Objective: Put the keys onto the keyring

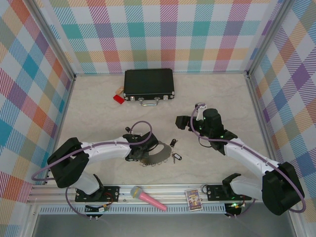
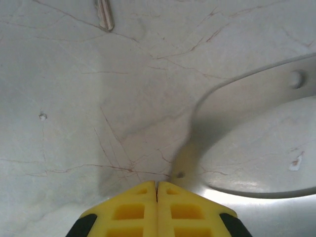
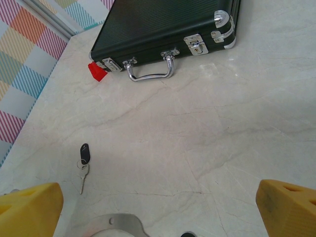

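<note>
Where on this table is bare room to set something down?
Bare marble lies between the black case and the left gripper, and right of the case up to the wall. Crowded: around the keyring and keys.

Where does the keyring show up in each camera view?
Top external: just below centre, the keyring partly under the left arm.
Left wrist: right side, a broad grey curved band.
Right wrist: bottom edge, left of centre.
Shared landmark: the black case, at the top in the top external and right wrist pictures.
</note>
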{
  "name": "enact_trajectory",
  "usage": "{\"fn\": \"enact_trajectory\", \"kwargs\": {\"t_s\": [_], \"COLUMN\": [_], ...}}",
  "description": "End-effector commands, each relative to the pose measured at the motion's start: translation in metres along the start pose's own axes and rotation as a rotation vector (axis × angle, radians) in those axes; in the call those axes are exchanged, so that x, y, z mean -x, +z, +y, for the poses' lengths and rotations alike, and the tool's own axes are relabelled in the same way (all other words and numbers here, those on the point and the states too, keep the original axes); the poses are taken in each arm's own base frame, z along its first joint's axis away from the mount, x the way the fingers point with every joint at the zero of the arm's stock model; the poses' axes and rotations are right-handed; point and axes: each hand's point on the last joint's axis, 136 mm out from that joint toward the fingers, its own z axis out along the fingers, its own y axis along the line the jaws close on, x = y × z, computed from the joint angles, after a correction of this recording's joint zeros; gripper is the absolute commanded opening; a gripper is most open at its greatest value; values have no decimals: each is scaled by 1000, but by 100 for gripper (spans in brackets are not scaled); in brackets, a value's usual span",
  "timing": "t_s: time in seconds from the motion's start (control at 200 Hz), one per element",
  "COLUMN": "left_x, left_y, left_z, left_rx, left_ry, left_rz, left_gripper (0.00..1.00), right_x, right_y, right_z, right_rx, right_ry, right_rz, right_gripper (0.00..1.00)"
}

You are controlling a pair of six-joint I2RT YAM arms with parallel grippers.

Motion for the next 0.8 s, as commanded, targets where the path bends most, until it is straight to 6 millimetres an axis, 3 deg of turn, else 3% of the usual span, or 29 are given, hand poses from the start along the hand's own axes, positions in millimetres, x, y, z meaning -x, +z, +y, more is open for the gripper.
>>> {"fn": "enact_trajectory", "kwargs": {"t_s": [0.0,0.48,0.615,0.795], "left_x": [7,61,66,69], "left_y": [-11,-55,-56,-35], "left_z": [-1,-22,-26,-30], "left_rx": [-13,-58,-51,-39], "left_ry": [0,112,125,142], "left_rz": [-34,-239,-254,-232], "left_gripper": [0,0,0,0], "right_x": [1,13,11,8], "right_y": [-2,-13,-12,-8], "right_z": [2,-2,2,6], "right_rx": [6,-17,7,30], "right_ry": [-19,19,10,8], "right_rz": [-14,-109,-97,-65], "right_gripper": [99,99,99,99]}}
